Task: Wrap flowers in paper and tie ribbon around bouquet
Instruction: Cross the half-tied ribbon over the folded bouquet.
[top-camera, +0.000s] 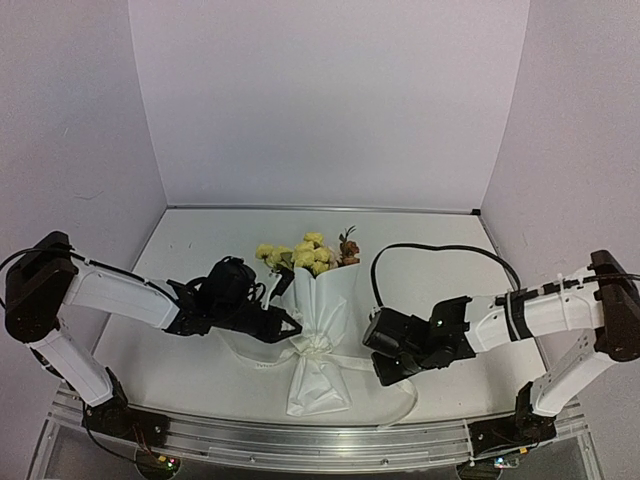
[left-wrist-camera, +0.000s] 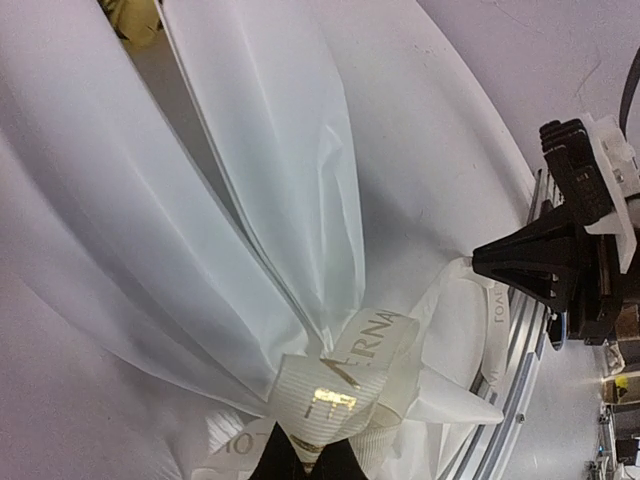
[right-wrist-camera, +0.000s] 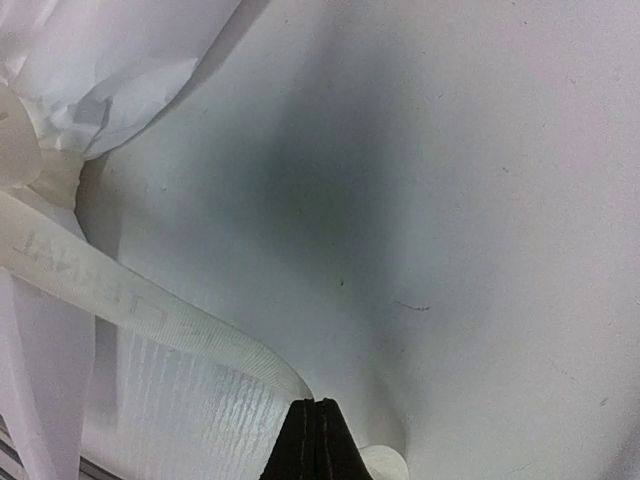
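On the left, the left gripper (top-camera: 292, 327) has its fingers pressed together, pinching the ribbon (left-wrist-camera: 345, 385) right at the knot. In the middle the bouquet (top-camera: 320, 335) lies on the table (top-camera: 190, 250), near its front edge. The flowers (top-camera: 305, 253) point toward the back wall. The paper (top-camera: 327, 300) is pinched narrow where the ribbon circles it. On the right, the right gripper (right-wrist-camera: 316, 440) has its fingers closed on a ribbon tail that runs in a slack curve back to the knot.
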